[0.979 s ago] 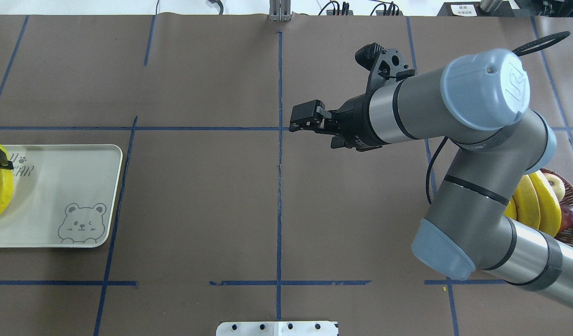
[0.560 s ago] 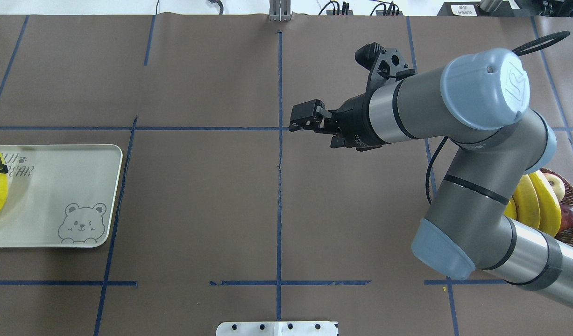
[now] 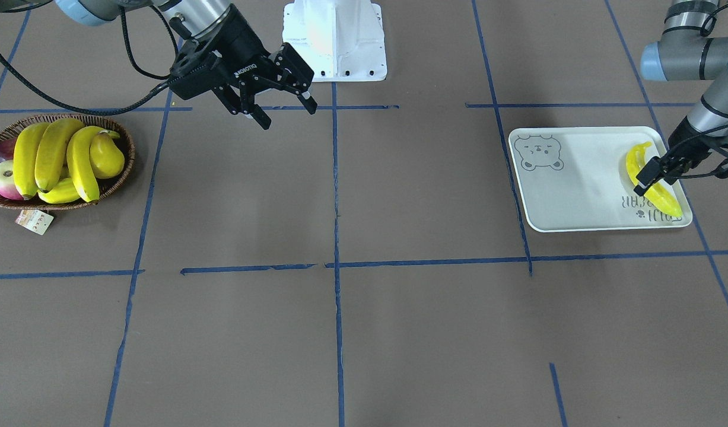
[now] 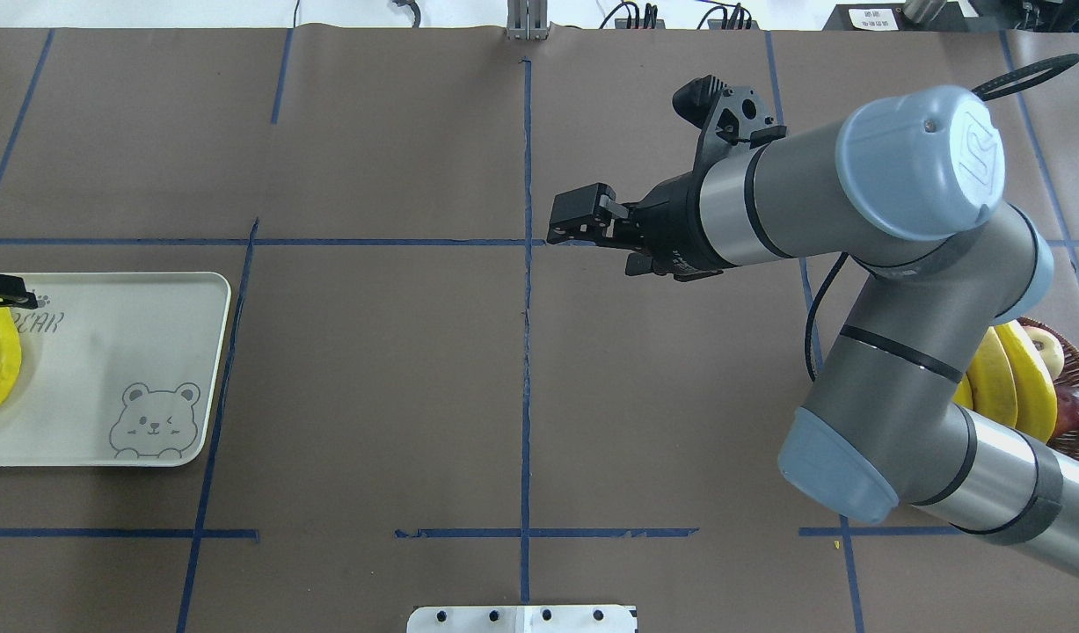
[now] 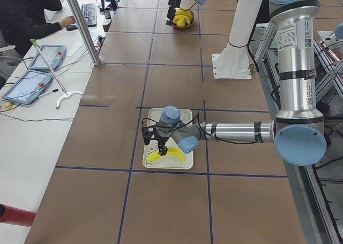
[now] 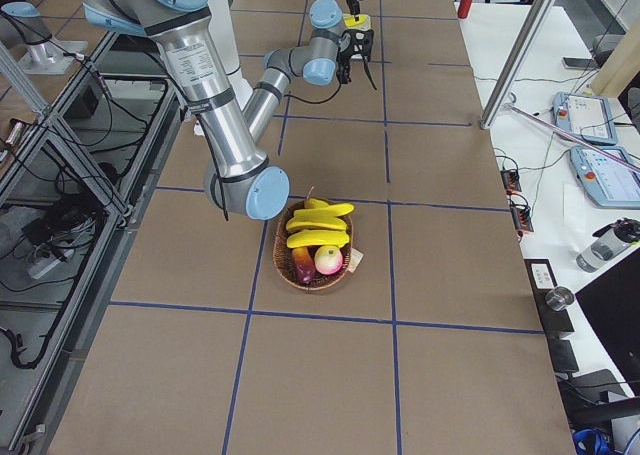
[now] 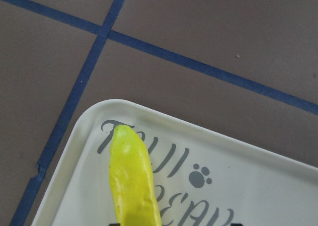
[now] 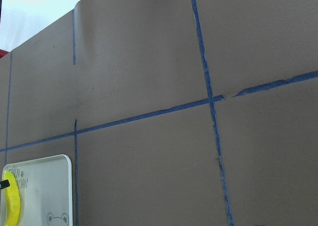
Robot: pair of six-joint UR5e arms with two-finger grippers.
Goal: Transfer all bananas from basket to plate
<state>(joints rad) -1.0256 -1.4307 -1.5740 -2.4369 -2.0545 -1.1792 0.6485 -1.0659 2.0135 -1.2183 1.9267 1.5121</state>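
Lying on plate (image 3: 577, 184), one banana (image 3: 666, 203) — basket (image 3: 67, 205), four.

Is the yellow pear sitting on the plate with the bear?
No, the pear lies in the basket beside the bananas, and the plate holds only one banana.

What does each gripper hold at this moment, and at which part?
Nothing, it seems. The right gripper is open and empty. The left gripper stands over the banana lying on the plate, its jaws set wider than the banana.
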